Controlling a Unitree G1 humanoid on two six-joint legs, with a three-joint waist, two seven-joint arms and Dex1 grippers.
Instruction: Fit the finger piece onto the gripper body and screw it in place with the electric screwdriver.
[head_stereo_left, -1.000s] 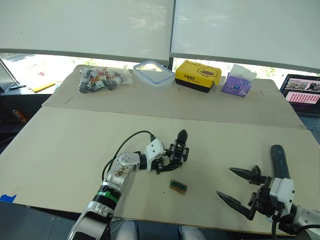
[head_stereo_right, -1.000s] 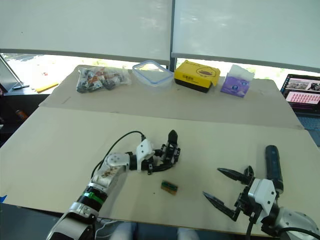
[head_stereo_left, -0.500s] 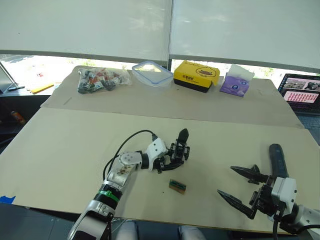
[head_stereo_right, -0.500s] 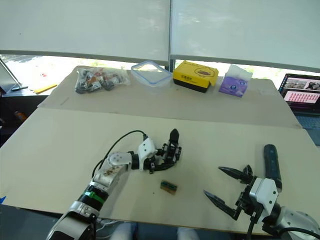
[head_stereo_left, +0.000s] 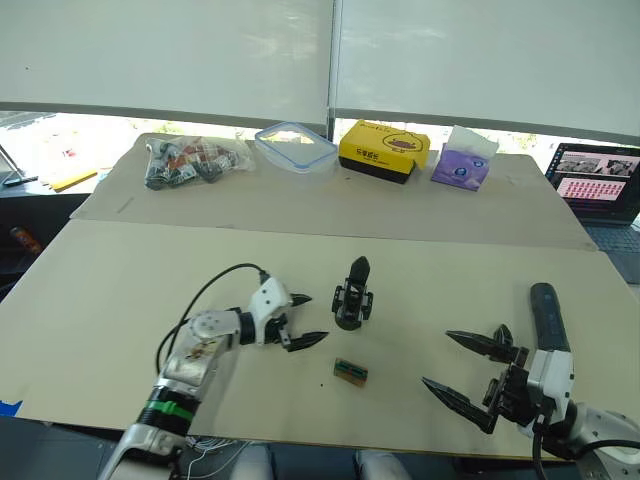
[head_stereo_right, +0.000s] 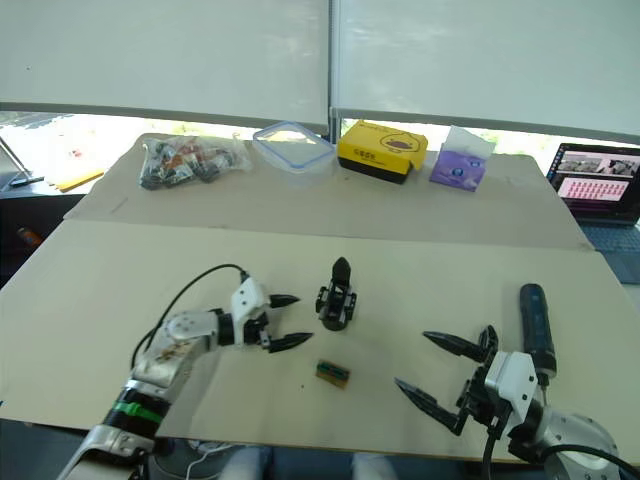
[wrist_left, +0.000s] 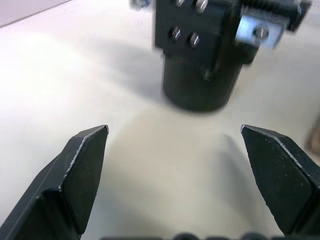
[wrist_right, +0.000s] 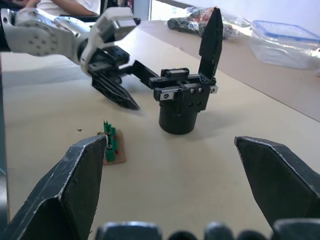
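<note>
**Q:** Left eye view, panel one: what stands where?

**A:** On the pale table (head_stereo_left: 120, 280) stands the gripper body (head_stereo_left: 350, 308), a small chunky black block on a round base, upright. A black tapered plastic blade with a pointed tip, one finger piece (head_stereo_left: 359, 271), rises from its top, so I judge it already seated. My left gripper (head_stereo_left: 302, 320) sits just beside the body, apart from it, with its fingers spread and nothing between them. A tiny green-and-brown rectangular block (head_stereo_left: 351, 371) lies nearer my edge of the table.

**Q:** And your other claw?

**A:** My right gripper (head_stereo_left: 466, 366) hovers low over the near right of the table, fingers wide apart, holding nothing. Just behind it lies the long thick black cylinder, the electric screwdriver (head_stereo_left: 544, 315), flat on the table and not gripped.

**Q:** Right wrist view, panel two: what does it add?

**A:** It faces the gripper body (wrist_right: 181, 102) squarely, with metal screw heads and toothed rails across its front and the blade (wrist_right: 211, 36) pointing up on one side. Whether the blade's own screw is in, I cannot tell.

**Q:** So how far along is the work?

**A:** By my reading, fitting looks only partly done and both claws are free. Fastening also appears to remain: the screwdriver is untouched, so I would still have to pick it up, bring its bit to the joint, and drive the screw.
</note>
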